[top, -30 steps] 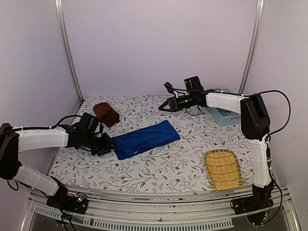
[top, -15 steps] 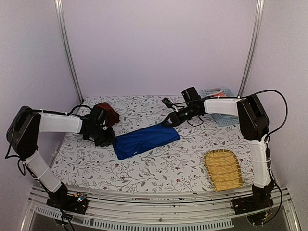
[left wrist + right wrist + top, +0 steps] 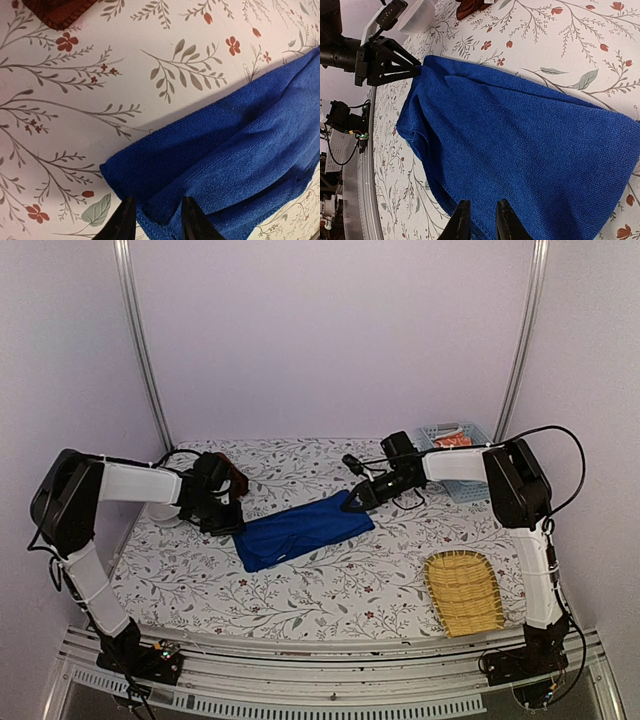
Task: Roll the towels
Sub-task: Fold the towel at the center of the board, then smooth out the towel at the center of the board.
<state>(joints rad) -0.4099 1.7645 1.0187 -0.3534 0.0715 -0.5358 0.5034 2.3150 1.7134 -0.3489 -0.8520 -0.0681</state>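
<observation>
Blue towel (image 3: 300, 530) lies flat on the tabletop (image 3: 330, 585), its long axis running from left tool (image 3: 159, 222) to right tool (image 3: 481, 222), 1 end under each. Left jaws stand apart astride the edge; right jaws are nearly together, possibly pinching cloth, though I cannot tell

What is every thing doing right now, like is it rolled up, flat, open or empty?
Blue towel, lying flat, not rolled.
Brown towel, in a lump, mostly hidden behind the left arm.
Left end effector, open, astride the blue towel's edge.
Right end effector, jaws nearly together over the blue towel; grip unclear.
Wicker tray, empty.
Blue basket, holding something orange-red.
</observation>
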